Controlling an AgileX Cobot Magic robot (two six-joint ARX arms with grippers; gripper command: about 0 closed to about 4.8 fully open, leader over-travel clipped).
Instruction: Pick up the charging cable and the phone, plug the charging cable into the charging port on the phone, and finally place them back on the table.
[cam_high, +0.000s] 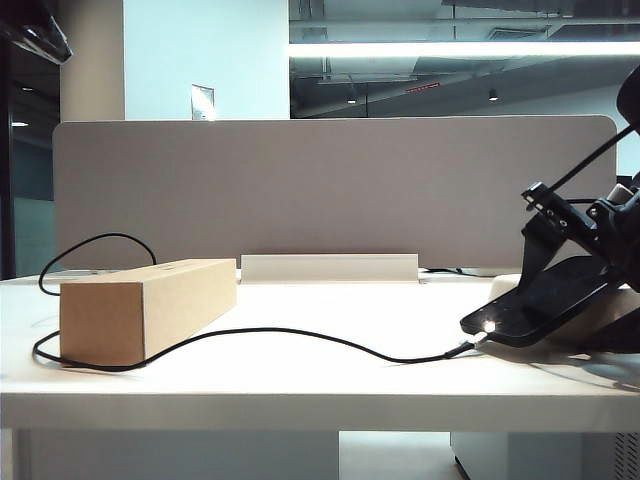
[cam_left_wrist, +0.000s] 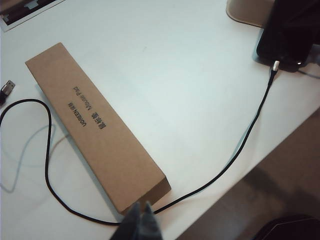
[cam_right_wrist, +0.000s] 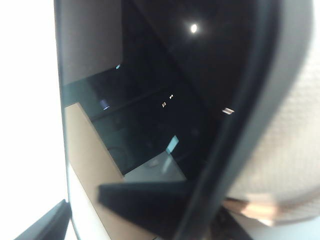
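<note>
Nearest, along the front of the white, flat, matte table (cam_high: 320, 400): the charging cable (cam_high: 300, 333), a thin black cord trailing in a loose curve from behind the cardboard box (cam_high: 145, 308) across to the right, ending in a small silvery plug seated against the lower short edge of the phone (cam_high: 545, 300). In the left wrist view, same cord (cam_left_wrist: 240, 145) looping around the box (cam_left_wrist: 95, 125), with a loose USB end lying beside it. Box long, tan, sharp-edged, matte, printed along one face. Phone glossy black, rectangular with rounded corners, tilted with its lower end down at the table on the right and its upper end propped on a pale rounded object (cam_left_wrist: 247, 10); a bright glint at its corner. Right gripper (cam_high: 575, 235) just above the phone's raised end, fingers spread apart either side in the right wrist view (cam_right_wrist: 95, 210), phone's reflective screen (cam_right_wrist: 165, 100) filling it. Left gripper (cam_left_wrist: 141, 224) raised over the box's near end, fingertips pressed together, holding nothing. Farthest back, a smooth grey divider panel (cam_high: 330, 190).
</note>
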